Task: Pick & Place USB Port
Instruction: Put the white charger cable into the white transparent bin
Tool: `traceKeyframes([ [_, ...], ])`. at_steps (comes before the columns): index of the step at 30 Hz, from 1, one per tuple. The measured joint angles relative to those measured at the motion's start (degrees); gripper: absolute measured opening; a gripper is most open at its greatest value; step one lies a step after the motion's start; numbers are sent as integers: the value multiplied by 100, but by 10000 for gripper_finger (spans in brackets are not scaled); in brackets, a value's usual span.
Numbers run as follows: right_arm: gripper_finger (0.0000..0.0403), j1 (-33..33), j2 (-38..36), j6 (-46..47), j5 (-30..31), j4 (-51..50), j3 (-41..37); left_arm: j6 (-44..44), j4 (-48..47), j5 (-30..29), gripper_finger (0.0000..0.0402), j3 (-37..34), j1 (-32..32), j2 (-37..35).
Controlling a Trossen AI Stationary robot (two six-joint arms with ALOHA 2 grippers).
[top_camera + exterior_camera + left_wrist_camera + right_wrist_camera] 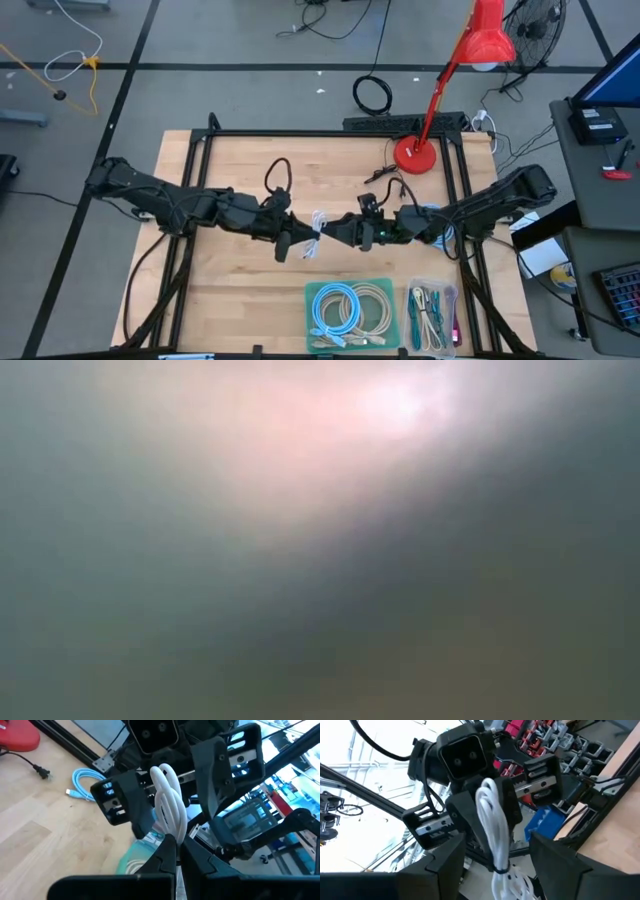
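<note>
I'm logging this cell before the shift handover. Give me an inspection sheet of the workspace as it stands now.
Surface: pale wooden table top in a black frame.
Job's things: bundled white cable held in mid-air between both arms, above the table's middle.
Clutter: green tray of coiled blue and beige cables; smaller clear tray of green cables; red desk lamp.
Grippers: left hand shut on the bundled white cable; right hand open, one finger on each side of the same bundle.
Cables: loose light-blue cable on the wood; black lamp plug.
Surroundings: grey floor, standing fan, desk at the right edge; low view shows nothing usable.
</note>
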Motion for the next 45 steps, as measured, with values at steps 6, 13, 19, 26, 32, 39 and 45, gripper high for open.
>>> traceKeyframes([
  [6,126,-2,-2,-107,12,2,0,-68,-4,58,5,0,0,0],
  [13,17,0,-4,-151,-173,-2,0,-147,23,198,38,2,0,0],
  [19,8,177,-196,-107,-211,-43,0,-219,70,1088,97,9,-11,-172],
  [26,8,1067,-1103,838,809,-2016,2,-319,-777,1560,126,13,-185,-505],
  [32,8,2902,-1875,2902,2843,-4569,2,-324,-1577,820,120,11,-403,-551],
  [39,8,4716,-1713,5915,4221,-6368,2,-307,-1777,465,104,11,-457,-549],
  [45,8,4869,-1441,6933,3487,-7203,2,-326,-1746,442,93,11,-463,-551],
])
